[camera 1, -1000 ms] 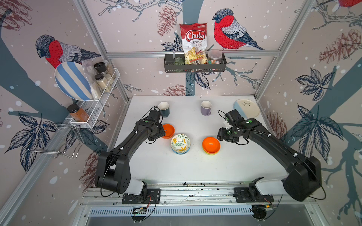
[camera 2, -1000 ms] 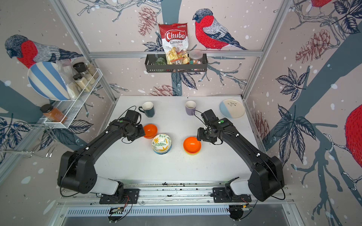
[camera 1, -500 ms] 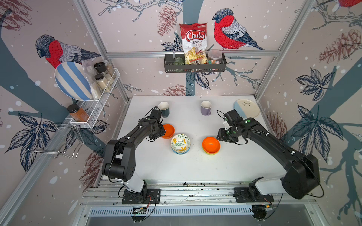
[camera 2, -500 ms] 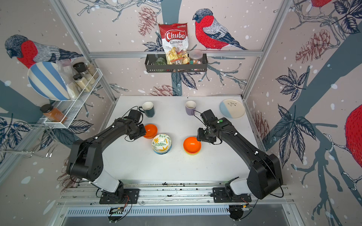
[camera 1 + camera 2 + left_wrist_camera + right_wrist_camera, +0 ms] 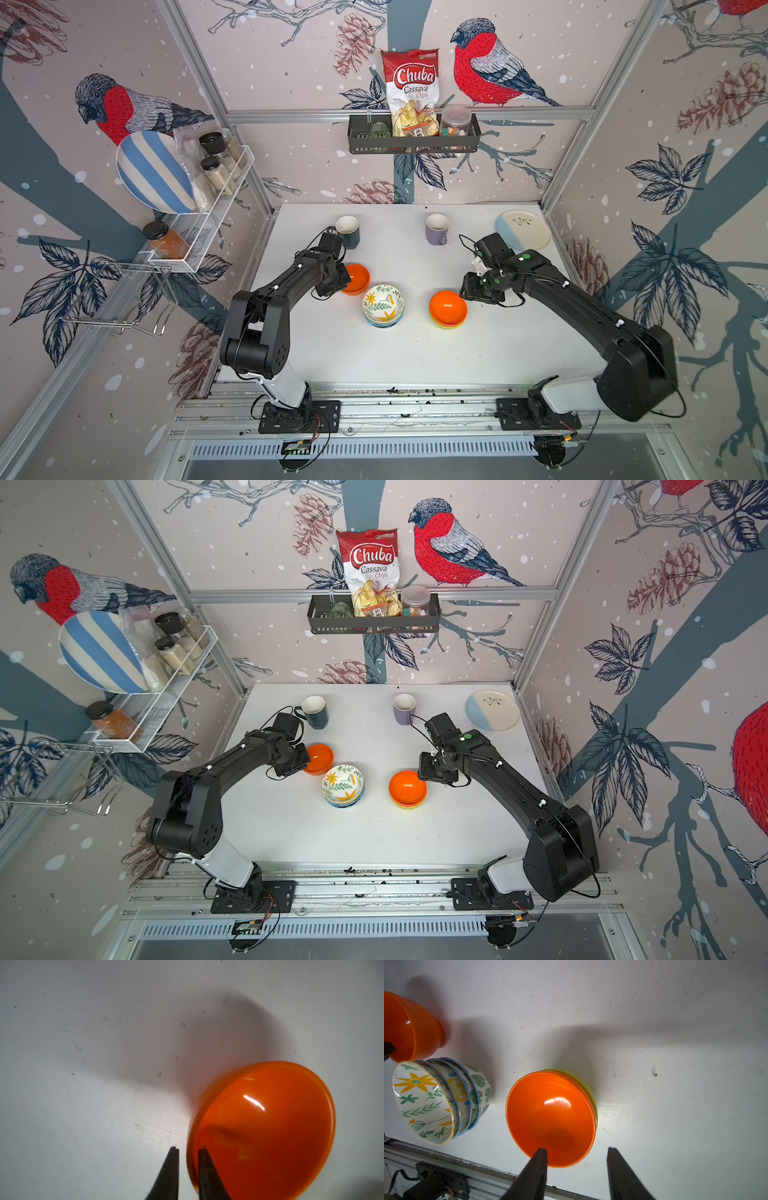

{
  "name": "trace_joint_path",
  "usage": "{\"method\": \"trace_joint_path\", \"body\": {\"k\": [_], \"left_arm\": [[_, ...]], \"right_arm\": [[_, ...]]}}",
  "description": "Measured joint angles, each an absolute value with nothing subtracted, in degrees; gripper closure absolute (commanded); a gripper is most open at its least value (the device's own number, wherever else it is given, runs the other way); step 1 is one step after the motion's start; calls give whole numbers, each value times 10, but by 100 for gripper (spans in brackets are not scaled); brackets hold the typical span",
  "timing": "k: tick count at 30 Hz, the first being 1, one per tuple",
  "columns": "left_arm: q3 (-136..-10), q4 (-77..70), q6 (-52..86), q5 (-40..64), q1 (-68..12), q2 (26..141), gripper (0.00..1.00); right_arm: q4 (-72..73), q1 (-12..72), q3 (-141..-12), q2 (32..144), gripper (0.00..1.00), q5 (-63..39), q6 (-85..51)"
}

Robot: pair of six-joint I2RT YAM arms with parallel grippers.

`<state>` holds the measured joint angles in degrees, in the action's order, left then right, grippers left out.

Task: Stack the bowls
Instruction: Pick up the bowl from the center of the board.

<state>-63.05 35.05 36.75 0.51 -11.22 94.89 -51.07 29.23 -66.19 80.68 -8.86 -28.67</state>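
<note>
Bare table (image 5: pixel 395 357) fronts the patterned stack (image 5: pixel 383 305) and orange stack (image 5: pixel 448 309) (2 mugs (image 5: pixel 437 229) behind).

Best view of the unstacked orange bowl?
Left wrist: orange bowl close up, left tool straddling its rim. Both top views show it small, partly behind the left arm; right wrist mainly its outer side.

Walls: pale pink wallpaper (image 5: pixel 291 62) w/ red-breasted birds, pinecones, dark leaves, framed by aluminium posts (image 5: pixel 198 58). White matte surface (image 5: pixel 374 357), scuffed, soft shadows. Back wall: black metal basket (image 5: pixel 415 146) w/ red-white chips bag (image 5: pixel 409 83). Left wall: white wire rack (image 5: pixel 199 237), blue-white striped plate (image 5: pixel 153 172), spice jars (image 5: pixel 214 170). Grey aluminium rails (image 5: pixel 415 409) at front.
</note>
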Motion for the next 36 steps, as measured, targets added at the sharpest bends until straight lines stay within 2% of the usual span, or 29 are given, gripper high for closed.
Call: {"method": "trace_joint_path", "body": {"k": [2,9,19,28,36], "left_arm": [[-631,350,366,13,-112,950,84],[-637,350,360,16,-110,957,100],[-664,365,360,25,-93,946,100],[-724,427,359,36,-90,857,100],[-734,510,315,102,-96,785,100]], "right_arm": [[-511,293,-662,807,52,-89,-287],[-511,293,-662,806,52,-89,-287],[-512,293,-662,805,52,-89,-287],[-522,295,-683,803,53,-88,-287],[-548,311,-737,799,53,-92,-287]]}}
